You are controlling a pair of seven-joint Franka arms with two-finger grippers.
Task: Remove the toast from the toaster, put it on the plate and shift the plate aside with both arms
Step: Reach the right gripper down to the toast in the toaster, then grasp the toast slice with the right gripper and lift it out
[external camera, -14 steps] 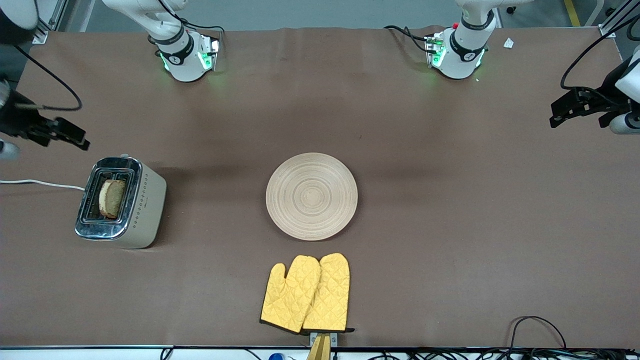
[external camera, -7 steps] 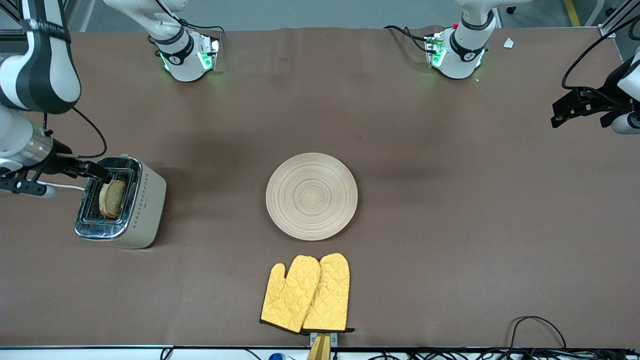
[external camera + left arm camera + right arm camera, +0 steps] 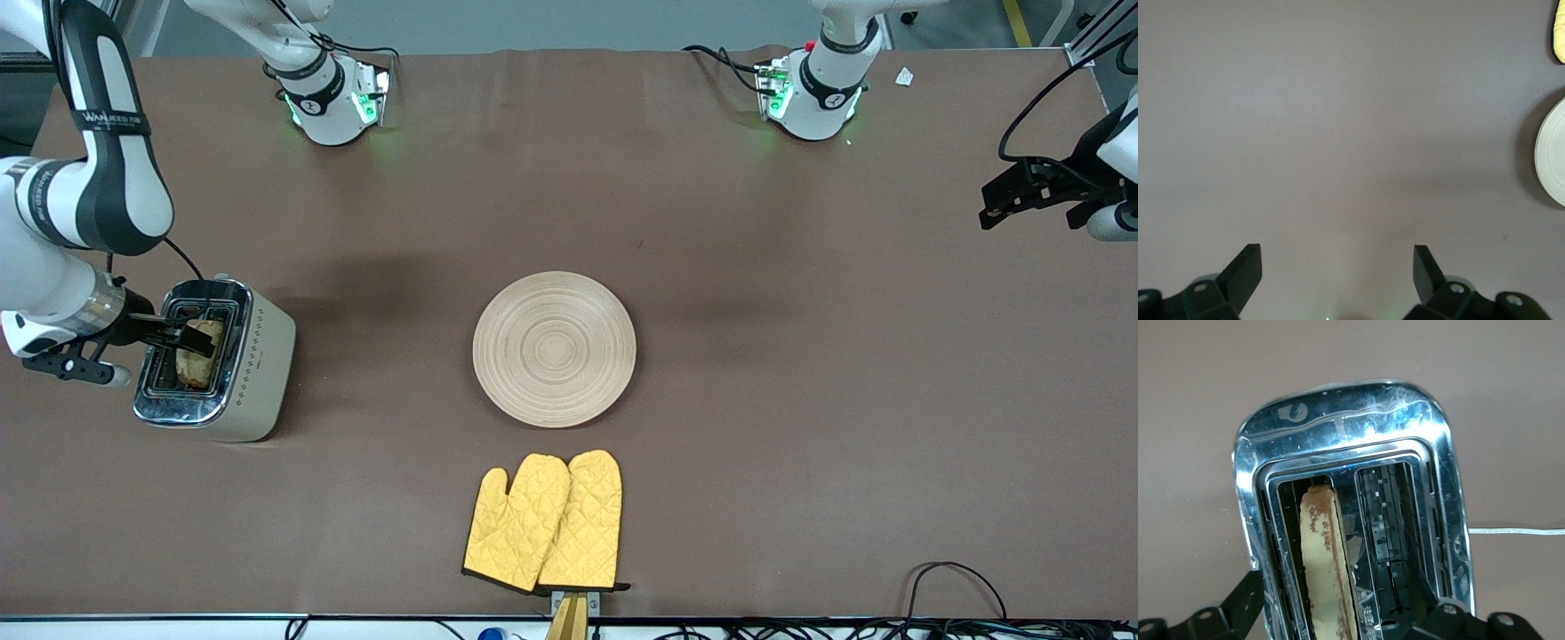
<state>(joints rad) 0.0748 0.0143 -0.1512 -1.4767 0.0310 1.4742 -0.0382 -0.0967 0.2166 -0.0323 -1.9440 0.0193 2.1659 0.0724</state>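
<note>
The right tool, fingers apart, reaches over the toaster; its fingers hide part of the toast. The left tool waits released at the frame's right edge.

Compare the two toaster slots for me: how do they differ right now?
One slot of the toaster is empty, showing bare wire guides; the other slot holds the toast standing on edge. The right tool is over the filled slot, not the empty one. Both are long, narrow, parallel openings in the chrome top.

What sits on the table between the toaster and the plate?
Nothing: in the front view the stretch between the toaster and the plate is bare brown table cover. The oven mitts lie nearer the camera than the plate.
</note>
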